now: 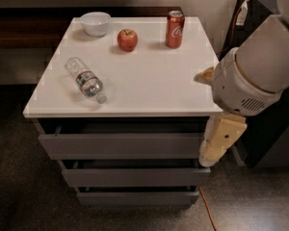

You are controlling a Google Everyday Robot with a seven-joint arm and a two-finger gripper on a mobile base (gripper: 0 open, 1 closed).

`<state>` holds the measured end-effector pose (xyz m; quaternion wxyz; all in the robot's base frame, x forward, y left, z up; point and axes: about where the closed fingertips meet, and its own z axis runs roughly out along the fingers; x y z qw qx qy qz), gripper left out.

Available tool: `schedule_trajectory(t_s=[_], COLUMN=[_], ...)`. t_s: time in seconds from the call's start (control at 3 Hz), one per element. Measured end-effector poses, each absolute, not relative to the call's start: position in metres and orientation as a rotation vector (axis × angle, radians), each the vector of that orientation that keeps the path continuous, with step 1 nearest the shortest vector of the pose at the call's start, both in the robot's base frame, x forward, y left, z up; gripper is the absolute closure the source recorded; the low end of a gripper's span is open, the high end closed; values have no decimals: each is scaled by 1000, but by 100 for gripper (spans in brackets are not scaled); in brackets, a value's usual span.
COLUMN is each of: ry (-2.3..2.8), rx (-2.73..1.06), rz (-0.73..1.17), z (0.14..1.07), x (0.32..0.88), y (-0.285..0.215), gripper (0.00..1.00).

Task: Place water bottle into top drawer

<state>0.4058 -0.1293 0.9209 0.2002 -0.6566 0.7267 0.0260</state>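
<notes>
The water bottle [84, 79] lies on its side at the near left of the white surface [149, 81]. It is probably light, slick and apt to roll, so grasp it across the labelled middle. The pincer [217, 141] hangs off the right front corner of the white surface, higher than the surface; it is open.

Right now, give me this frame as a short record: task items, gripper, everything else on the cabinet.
water bottle: on its side, front-left of the white tabletop, cap toward the front edge
top drawer: uppermost grey front below the tabletop; bottle not in it
gripper: hanging off the tabletop's right front corner, higher than the tabletop, apart from the bottle
back row: bowl, apple, soda can, left to right
status: bottle not yet picked up
</notes>
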Motion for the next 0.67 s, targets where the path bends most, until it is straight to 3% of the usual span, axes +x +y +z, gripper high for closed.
schedule_trajectory(t_s=[0.67], ry=[1941], rx=[-1896], rz=[176], z=[854], x=[395], y=[-79], gripper=[0])
